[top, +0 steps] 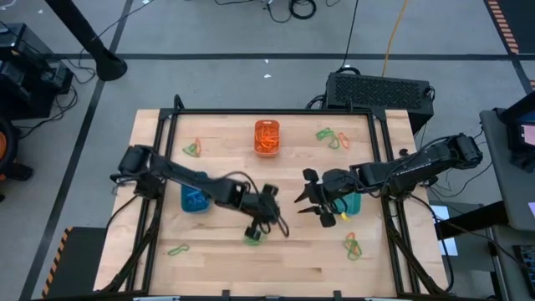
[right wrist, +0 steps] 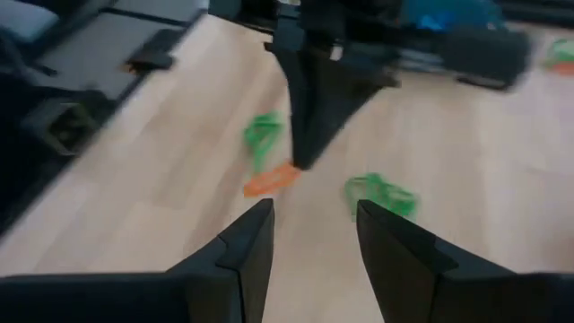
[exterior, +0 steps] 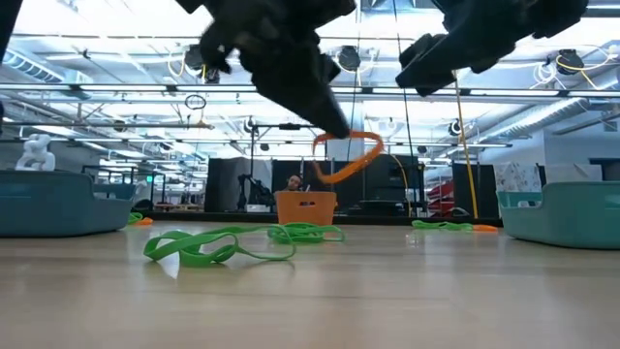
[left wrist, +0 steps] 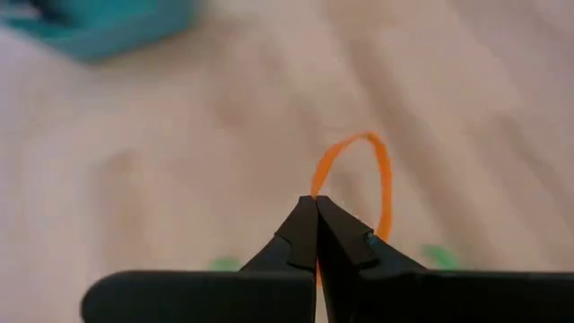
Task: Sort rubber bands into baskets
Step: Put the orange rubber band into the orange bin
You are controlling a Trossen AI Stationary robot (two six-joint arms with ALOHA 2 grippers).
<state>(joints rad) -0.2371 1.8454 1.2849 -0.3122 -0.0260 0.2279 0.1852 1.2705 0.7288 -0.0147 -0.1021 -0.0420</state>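
One orange rubber band hangs pinched in the clenched left hand, lifted clear of the tabletop near centre for carrying to the far orange basket; right hand waits released alongside.

Table of pale planked wood with smooth matt finish, baskets of smooth plastic, rubber bands of thin elastic, gripper fingers of matt black material

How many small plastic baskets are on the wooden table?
3: the orange plastic basket at the far middle, the blue plastic basket under the left arm, the teal-green plastic basket partly hidden under the right arm.
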